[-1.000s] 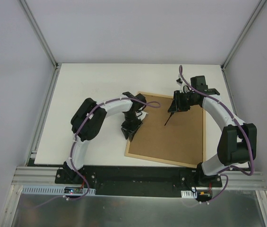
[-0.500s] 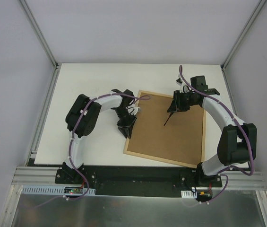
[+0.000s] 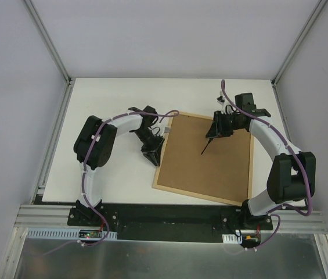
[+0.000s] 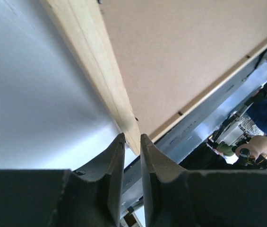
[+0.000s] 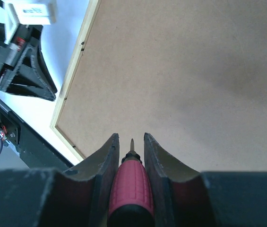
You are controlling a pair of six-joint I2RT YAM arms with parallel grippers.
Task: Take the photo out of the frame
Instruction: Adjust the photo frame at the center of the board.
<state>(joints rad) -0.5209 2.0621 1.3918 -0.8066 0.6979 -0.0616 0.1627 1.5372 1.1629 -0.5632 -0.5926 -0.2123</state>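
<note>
1. The frame (image 3: 207,160) lies flat and back up, skewed, on the right half of the white table (image 3: 111,99). The photo is not visible; I judge it sits inside, under the brown back.
2. The left gripper (image 4: 132,139) is just beside the frame's left side. Its claw is narrowed to a thin slit with nothing in it. Contact with the wood: cannot tell.
3. The right gripper (image 5: 131,138) hangs over the far-middle of the back, clamped on a screwdriver (image 5: 131,189) with the tip aimed down at the board. Tip touching or just above: cannot tell.
4. Risk: nothing visibly pins the frame, so a push from the tip could slide it across the smooth table.
5. Risk: the tip could skid or dig in and gouge the soft fibreboard, or press through toward the photo.
6. Risk: the small dark tabs (image 4: 179,113) on the inner edge are tiny, so the tip could easily miss one. A tab left unturned would jam the back.
7. Materials: the frame is thin pale wood, straight and square-edged. The back is matte brown fibreboard, flat and faintly grainy. The screwdriver has a glossy magenta handle and a thin metal shaft. The table is slick white.
</note>
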